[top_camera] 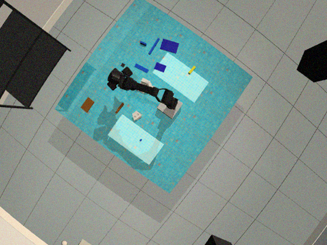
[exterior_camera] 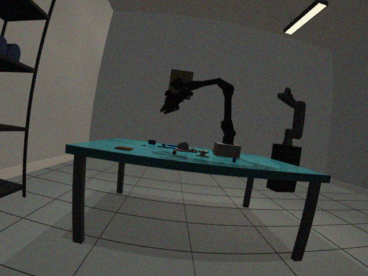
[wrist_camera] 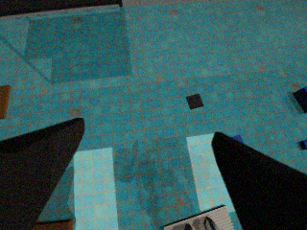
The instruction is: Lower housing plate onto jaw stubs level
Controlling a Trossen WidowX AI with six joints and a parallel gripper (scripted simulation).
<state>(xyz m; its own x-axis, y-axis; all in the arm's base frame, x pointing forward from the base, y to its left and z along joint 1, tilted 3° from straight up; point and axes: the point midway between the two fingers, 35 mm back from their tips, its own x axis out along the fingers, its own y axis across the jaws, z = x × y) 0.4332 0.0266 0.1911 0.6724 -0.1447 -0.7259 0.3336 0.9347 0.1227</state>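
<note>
Housing plate [top_camera: 136, 115] [exterior_camera: 203, 153] — seemingly — lies near the brown bar [top_camera: 119, 107] [exterior_camera: 174, 152] [wrist_camera: 54, 225]; tool [top_camera: 119, 78] [exterior_camera: 163, 111] [wrist_camera: 150, 131] apart, empty: grip squarely, keep level.

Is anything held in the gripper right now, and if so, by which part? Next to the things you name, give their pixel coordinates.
Nothing is held: the gripper [exterior_camera: 165, 111] [wrist_camera: 150, 131] hangs open above the teal table [top_camera: 206, 122] [exterior_camera: 196, 169] [wrist_camera: 158, 105].

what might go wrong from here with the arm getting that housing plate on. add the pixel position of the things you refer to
The claw [exterior_camera: 168, 110] [wrist_camera: 150, 131] is open with nothing in it, high above the table [exterior_camera: 193, 166], so a careless descent might knock something. The arm [top_camera: 144, 88] hangs over the larger white part [top_camera: 145, 81] in the top view and could bump it if lowered there. I can't tell which part is the housing plate, so a wrong pick is possible.
</note>
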